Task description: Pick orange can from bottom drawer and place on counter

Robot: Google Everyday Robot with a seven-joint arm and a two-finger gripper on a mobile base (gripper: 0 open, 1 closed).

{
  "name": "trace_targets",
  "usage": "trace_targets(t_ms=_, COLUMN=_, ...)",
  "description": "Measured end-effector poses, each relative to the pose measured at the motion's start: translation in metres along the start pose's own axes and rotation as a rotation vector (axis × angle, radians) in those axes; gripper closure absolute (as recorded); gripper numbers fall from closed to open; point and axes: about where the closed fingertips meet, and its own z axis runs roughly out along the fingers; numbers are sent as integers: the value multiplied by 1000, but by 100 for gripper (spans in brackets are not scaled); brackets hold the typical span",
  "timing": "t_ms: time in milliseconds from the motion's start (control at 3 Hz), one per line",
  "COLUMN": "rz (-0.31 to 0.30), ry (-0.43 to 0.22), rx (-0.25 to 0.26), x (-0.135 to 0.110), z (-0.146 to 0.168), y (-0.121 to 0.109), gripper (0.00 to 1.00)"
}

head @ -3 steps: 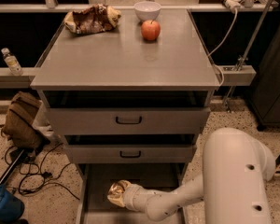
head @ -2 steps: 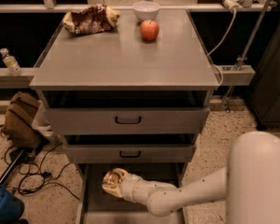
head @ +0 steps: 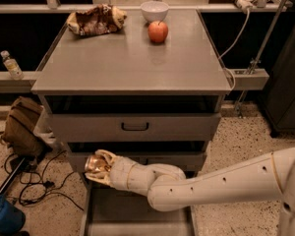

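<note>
Grey cabinet on speckled floor, and low left of centre the gripper is clamped around the orange can, fingers leaving most of its shiny gold body showing, right in front of the middle drawer. Beneath, the bottom drawer stands pulled out, partly hidden by the white arm and cut off at the frame's lower edge. Up top, the counter carries a snack bag, bowl and apple.

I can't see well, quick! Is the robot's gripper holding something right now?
Gripper: shut on the orange can, above the open bottom drawer.
</note>
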Motion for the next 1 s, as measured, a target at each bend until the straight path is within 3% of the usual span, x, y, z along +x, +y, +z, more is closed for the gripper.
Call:
trace_targets(t_ms=333, rz=-43, ry=-9, rx=12, x=-19, z=-2, y=-11, gripper=100)
trace_targets(t_ms=667, rz=-40, ry=-9, rx=11, x=-18, z=-2, y=-10, gripper=100)
trace_targets(t_ms=1000, rz=-104, ry=-6, rx=24, x=-53, z=-4, y=-24, gripper=100)
